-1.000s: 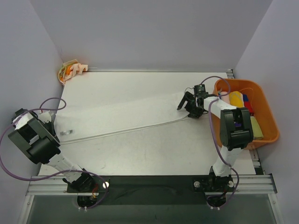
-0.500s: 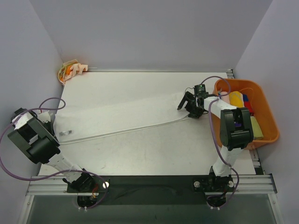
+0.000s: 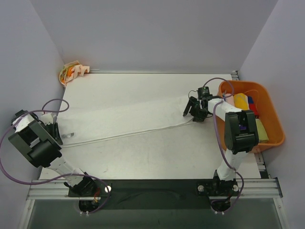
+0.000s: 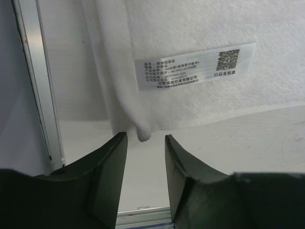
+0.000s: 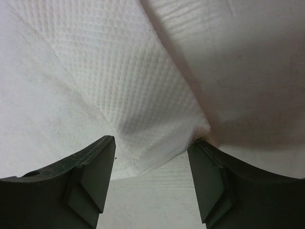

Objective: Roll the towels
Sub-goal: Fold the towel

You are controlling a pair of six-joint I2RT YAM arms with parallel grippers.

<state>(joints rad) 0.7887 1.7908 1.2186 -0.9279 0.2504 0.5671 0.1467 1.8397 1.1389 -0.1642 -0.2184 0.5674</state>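
Note:
The large white towel point(image 3: 128, 117) lies in a long folded band across the table, from the left edge to the right arm. My left gripper point(image 3: 57, 132) stands open at its left end. In the left wrist view the towel's corner point(image 4: 143, 135) hangs just past the fingertips of that gripper point(image 4: 146, 139), with nothing between them. A printed label point(image 4: 195, 71) shows on the cloth. My right gripper point(image 3: 191, 110) is open, its jaws straddling a folded corner of the towel point(image 5: 157, 119), and its right finger point(image 5: 207, 176) touches the fold's edge. A cream towel with orange blotches point(image 3: 74, 71) is bunched in the far left corner.
An orange bin point(image 3: 274, 125) stands at the right edge, holding small coloured rolled towels point(image 3: 243, 101). A metal rail point(image 4: 38, 95) runs along the table's left edge beside the left gripper. Walls close in the table on three sides.
My left gripper has opened and let go of the white towel's corner. The right gripper's jaws have narrowed a little over the fold.

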